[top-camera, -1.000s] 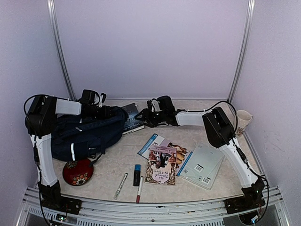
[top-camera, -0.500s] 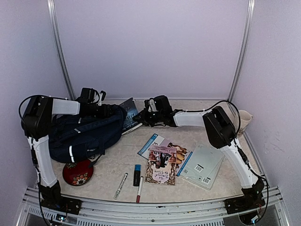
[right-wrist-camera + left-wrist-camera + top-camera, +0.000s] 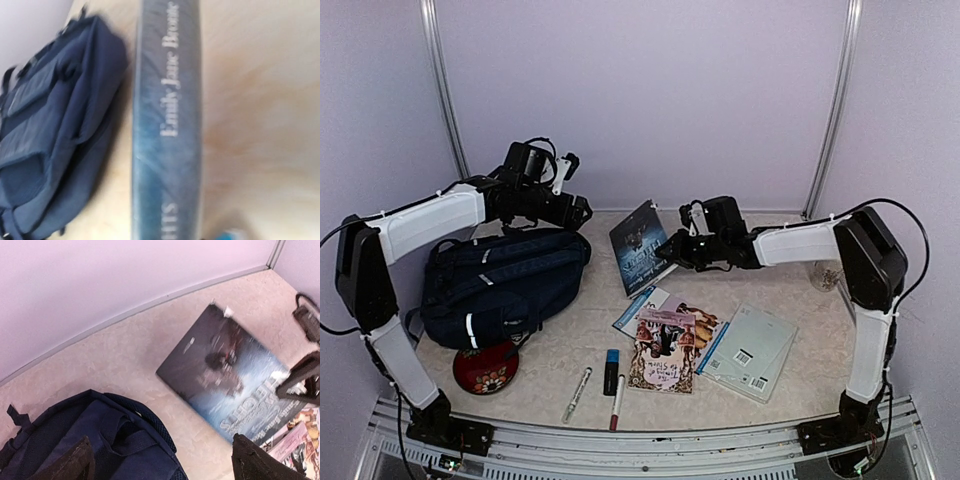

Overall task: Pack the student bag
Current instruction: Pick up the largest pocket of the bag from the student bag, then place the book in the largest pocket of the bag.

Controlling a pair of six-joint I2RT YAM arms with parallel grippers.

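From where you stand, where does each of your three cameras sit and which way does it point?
Top external: fixed above and behind the bases, looking down; left arm and right arm show, student bag at left.
Left wrist: on the raised left arm, looking down at the bag's top and the dark book; the left jaws, open, show at the bottom.
Right wrist: low, close along the book's spine, bag on its left; the right jaws are out of frame.
Shared: both wrist views see book and bag.
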